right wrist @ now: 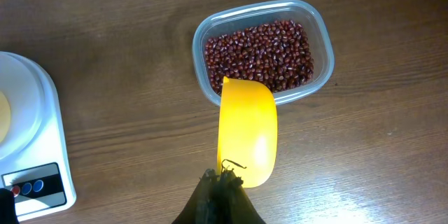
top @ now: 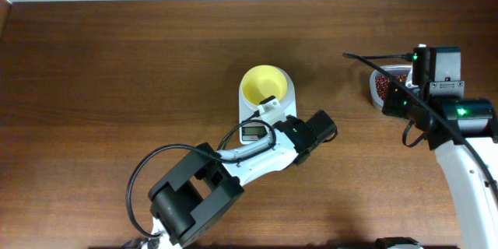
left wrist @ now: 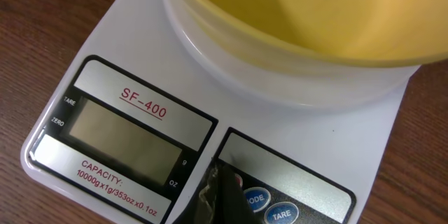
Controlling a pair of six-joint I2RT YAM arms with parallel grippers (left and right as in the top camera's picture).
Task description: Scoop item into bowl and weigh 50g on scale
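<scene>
The pale yellow bowl [top: 263, 82] stands empty on the white scale [top: 243, 105]. In the left wrist view the bowl [left wrist: 294, 14] fills the top and the scale [left wrist: 126, 35] shows a blank display. My left gripper [left wrist: 222, 185] is shut, its tip on the scale's red button, beside the blue buttons [left wrist: 255, 198]. It also shows in the overhead view [top: 268, 117]. My right gripper [right wrist: 222, 178] is shut on a yellow scoop [right wrist: 247, 129] held above the red beans [right wrist: 259, 52], its front edge over the near rim. The scoop's inside is hidden.
The beans lie in a clear plastic container [right wrist: 322, 35] at the table's right [top: 381, 85], partly under my right arm. The scale's corner [right wrist: 35, 133] shows at the left of the right wrist view. Brown wooden table all round.
</scene>
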